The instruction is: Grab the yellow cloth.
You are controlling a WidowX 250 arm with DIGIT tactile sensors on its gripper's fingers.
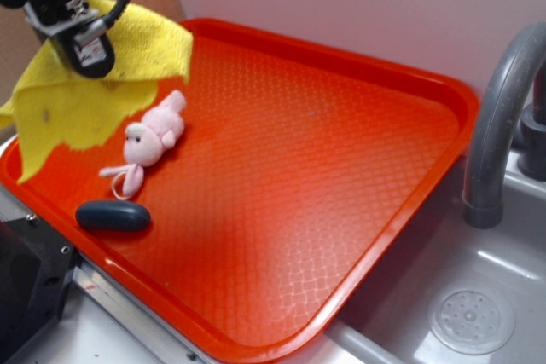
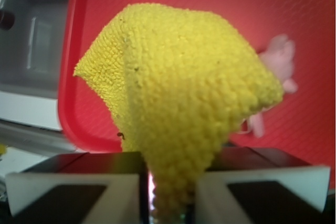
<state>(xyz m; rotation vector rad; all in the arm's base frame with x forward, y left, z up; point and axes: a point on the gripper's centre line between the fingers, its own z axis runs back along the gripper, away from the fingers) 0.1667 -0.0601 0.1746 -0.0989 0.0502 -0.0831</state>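
Note:
The yellow cloth (image 1: 90, 91) is a bright yellow terry rag with a few dark spots. It hangs lifted over the far left corner of the red tray (image 1: 341, 151), with its lower edge draped near the tray's left rim. My gripper (image 2: 169, 203) is shut on a pinched fold of the yellow cloth (image 2: 178, 98), which drapes down from the jaws and fills the wrist view. In the exterior view the gripper's fingertips are hidden behind the arm's black camera housing (image 1: 81, 36).
A pink plush toy (image 1: 149, 138) lies on the tray just right of the cloth and shows in the wrist view (image 2: 278, 64). A dark blue oval object (image 1: 113, 216) lies near the tray's front left rim. A grey sink (image 1: 478, 304) and faucet (image 1: 503, 117) stand to the right.

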